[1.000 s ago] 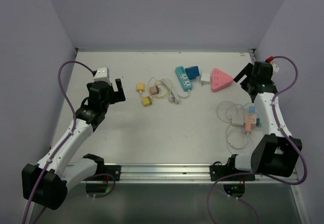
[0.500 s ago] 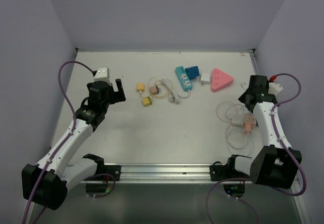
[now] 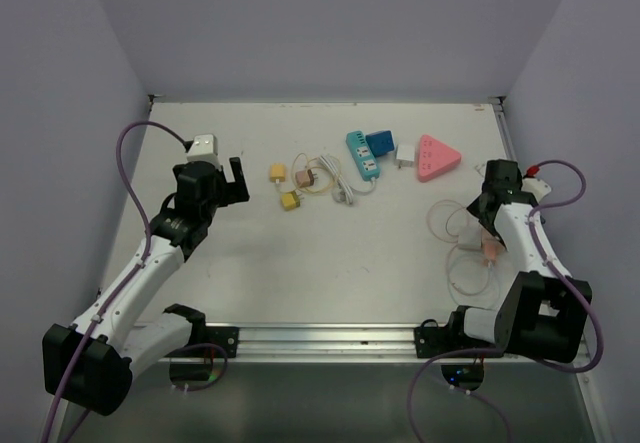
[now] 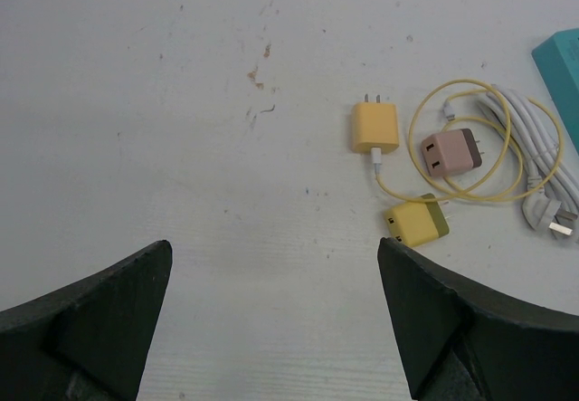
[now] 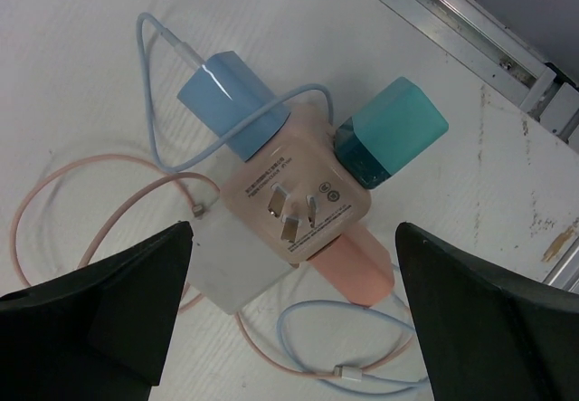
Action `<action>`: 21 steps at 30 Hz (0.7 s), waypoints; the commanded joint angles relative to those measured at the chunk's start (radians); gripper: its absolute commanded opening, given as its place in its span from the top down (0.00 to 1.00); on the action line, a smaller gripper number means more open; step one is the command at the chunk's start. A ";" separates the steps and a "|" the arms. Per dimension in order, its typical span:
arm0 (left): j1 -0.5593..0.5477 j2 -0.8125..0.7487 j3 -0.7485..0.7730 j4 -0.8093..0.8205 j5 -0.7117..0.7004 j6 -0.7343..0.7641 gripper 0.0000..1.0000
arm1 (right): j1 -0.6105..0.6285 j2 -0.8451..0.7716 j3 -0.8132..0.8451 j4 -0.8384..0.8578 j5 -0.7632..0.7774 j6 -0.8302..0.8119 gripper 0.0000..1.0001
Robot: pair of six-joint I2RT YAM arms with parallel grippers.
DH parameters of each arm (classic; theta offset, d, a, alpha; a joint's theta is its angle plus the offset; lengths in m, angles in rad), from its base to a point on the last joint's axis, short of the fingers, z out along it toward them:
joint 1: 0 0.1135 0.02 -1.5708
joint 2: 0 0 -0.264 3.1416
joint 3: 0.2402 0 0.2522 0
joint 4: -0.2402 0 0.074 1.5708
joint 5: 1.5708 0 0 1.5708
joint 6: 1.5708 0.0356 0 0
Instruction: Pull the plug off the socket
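The worktop is a white table (image 3: 330, 253), scuffed and speckled, closed in by plain pale lilac walls (image 3: 330, 33), with a metal rail (image 3: 330, 338) along the bottom of the top view. The task's piece lies at the right of that view, near the right arm: a pinkish-beige cube socket (image 5: 294, 202) lying with its own three prongs facing up. Plugs are seated in its sides: a light blue plug (image 5: 231, 98) at upper left, a teal plug (image 5: 393, 134) at upper right, a white plug (image 5: 231, 270) at lower left and a salmon plug (image 5: 357, 270) at lower right. A pale blue cord (image 5: 154, 129) and a pink cord (image 5: 54, 193) loop around it on the table. The right gripper (image 5: 291, 238) hangs over this cluster, its fingers spread wide and holding nothing. The left gripper (image 4: 274, 256) is equally wide, over bare table at the left. Ahead of it lie a yellow charger (image 4: 374, 128), a brown charger (image 4: 450, 154), an olive-yellow charger (image 4: 417, 223) and a white cable (image 4: 534, 175). Further back sit a teal power strip (image 3: 362, 155) and a pink triangular socket (image 3: 437, 157).
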 commanded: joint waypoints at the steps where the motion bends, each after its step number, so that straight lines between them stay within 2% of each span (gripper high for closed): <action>1: -0.004 -0.016 0.000 0.052 -0.019 0.024 0.00 | -0.011 0.009 -0.011 0.064 0.056 0.044 0.02; 14: -0.005 -0.010 -0.002 0.053 -0.016 0.027 0.00 | -0.036 0.103 -0.028 0.122 0.062 0.087 0.07; 20: -0.005 -0.007 0.000 0.053 -0.017 0.027 0.01 | -0.053 0.132 -0.052 0.145 0.050 0.087 0.12; 21: -0.005 -0.007 -0.002 0.053 -0.017 0.029 0.00 | -0.053 0.135 -0.058 0.145 0.047 0.084 0.16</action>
